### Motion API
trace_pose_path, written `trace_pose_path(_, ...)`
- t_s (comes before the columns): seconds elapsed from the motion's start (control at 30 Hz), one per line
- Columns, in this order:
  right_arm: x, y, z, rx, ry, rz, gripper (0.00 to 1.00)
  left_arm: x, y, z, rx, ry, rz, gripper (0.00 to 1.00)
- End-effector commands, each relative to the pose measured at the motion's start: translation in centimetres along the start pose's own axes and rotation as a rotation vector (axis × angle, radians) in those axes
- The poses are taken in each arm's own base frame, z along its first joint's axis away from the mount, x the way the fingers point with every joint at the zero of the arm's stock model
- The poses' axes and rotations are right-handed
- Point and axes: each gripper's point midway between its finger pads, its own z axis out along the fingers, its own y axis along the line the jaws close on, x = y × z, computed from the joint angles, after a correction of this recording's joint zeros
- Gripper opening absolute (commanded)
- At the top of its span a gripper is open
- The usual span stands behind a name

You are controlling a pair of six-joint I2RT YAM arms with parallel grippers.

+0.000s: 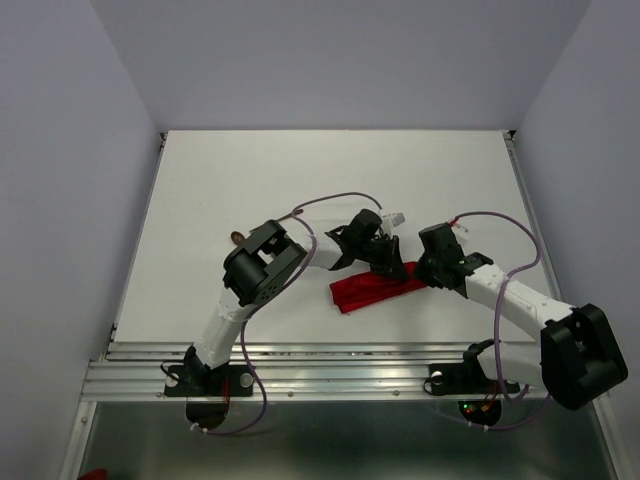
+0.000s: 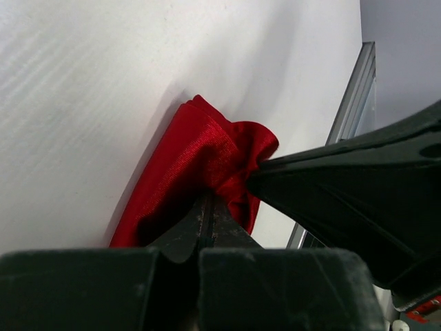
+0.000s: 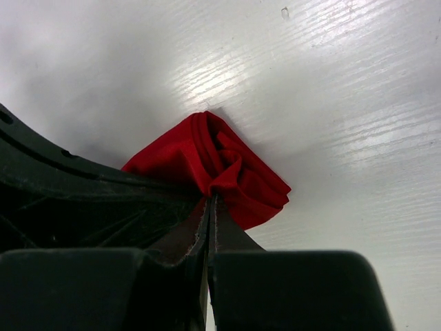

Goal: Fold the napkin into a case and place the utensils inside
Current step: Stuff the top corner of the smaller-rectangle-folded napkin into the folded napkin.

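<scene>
The red napkin (image 1: 372, 291) lies bunched into a narrow, creased strip on the white table, just in front of both wrists. My left gripper (image 1: 393, 268) reaches down from the upper left and is shut on the strip's right end. From the right, my right gripper (image 1: 422, 272) is pinched shut on the same end. In the left wrist view the cloth (image 2: 193, 162) gathers at the closed fingertips (image 2: 204, 215), with the other gripper's dark body (image 2: 358, 186) close by. The right wrist view shows folds of napkin (image 3: 241, 176) clamped in its closed tips. A small brown bit, maybe a utensil (image 1: 237, 237), peeks out behind the left elbow.
A metal rail (image 1: 300, 358) runs along the table's near edge, with both arm bases bolted to it. Pale walls enclose the table on the left, back and right. The left elbow (image 1: 262, 265) stands high over the table's left-middle.
</scene>
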Motion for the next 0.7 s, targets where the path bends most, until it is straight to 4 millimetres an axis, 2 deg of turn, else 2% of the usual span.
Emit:
trace_pose_path(0.0, -1.8, 1.5, 0.1, -0.024, -0.058, 0.001, 0.01, 1.1, -2.7, -0.4, 0.082, 0.021, 0.033, 0.0)
trace_pose_path(0.17, -2.1, 2.2, 0.1, -0.048, -0.062, -0.003, 0.01, 1.8, -2.8, -0.7, 0.093, 0.032, 0.028, 0.0)
trace_pose_path(0.4, -2.5, 3.8, -0.5, -0.13, -0.065, -0.001, 0.01, 1.7, -3.1, -0.7, 0.1, 0.031, 0.032, 0.0)
trace_pose_path(0.6, -1.3, 3.6, 0.4, -0.128, -0.023, -0.008, 0.01, 1.3, -3.1, -0.5, 0.104, 0.03, 0.029, 0.0)
trace_pose_path(0.67, -0.5, 2.8, 1.1, -0.095, -0.003, 0.002, 0.01, 1.1, -3.4, -0.5, 0.108, 0.025, 0.032, 0.0)
